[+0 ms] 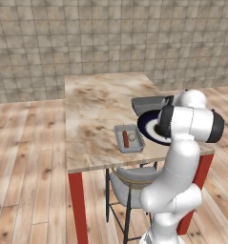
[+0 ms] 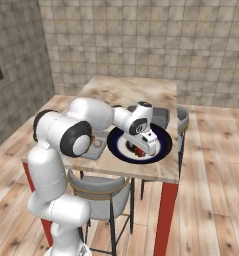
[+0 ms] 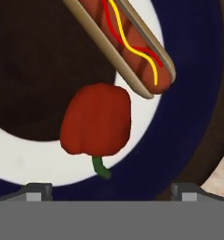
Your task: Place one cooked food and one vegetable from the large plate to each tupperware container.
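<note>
End effector: seen in the right base view lowered over the large plate; in the hand view its two dark tips are set wide apart at the bottom corners, with nothing clamped between them.
Large plate: placed near the front edge of the worktop, partly hidden by the arm in the left base view; navy rim, white ring and dark centre are shown close up in the hand view.
Red pepper: laid on the plate across the border of the dark centre and the white ring, its green stem pointed toward the finger tips.
Hot dog: laid diagonally on the plate just beyond the pepper, apart from it, with red and yellow lines along the sausage.
Near container: set on the worktop just beside the plate; a reddish elongated item and a pale round item are held in it.
Far container: set behind the plate, touching or nearly touching its rim; its contents cannot be told.
Stool: tucked under the worktop's front edge.
</note>
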You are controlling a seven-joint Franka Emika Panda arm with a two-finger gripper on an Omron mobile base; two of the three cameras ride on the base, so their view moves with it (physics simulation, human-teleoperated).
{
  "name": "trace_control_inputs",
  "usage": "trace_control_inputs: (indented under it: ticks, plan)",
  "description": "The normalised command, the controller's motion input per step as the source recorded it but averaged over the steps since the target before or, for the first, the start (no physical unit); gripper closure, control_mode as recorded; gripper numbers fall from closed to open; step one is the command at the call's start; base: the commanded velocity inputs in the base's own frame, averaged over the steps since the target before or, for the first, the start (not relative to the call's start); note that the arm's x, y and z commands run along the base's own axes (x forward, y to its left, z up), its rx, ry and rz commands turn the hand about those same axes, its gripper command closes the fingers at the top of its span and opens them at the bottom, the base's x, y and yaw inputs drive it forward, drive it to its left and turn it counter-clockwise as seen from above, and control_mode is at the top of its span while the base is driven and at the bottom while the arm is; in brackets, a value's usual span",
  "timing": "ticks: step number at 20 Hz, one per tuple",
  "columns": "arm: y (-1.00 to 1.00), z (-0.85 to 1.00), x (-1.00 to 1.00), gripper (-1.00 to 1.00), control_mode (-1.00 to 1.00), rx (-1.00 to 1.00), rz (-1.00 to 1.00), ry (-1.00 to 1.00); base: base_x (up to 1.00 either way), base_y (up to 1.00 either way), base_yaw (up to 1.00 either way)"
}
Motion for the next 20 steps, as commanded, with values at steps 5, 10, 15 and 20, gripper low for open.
trace_control_inputs:
  ticks: [5,10,15,20]
  plan:
    - [-0.1,-0.12,0.2,-1.0,-1.0,0.0,0.0,0.0,0.0,0.0,0.0]
    - [-0.06,-0.1,0.24,-1.0,-1.0,0.0,0.0,0.0,0.0,0.0,0.0]
    - [0.0,-0.06,0.23,-1.0,-1.0,0.0,0.0,0.0,0.0,0.0,0.0]
    - [0.0,-0.13,0.14,-1.0,-1.0,0.0,0.0,0.0,0.0,0.0,0.0]
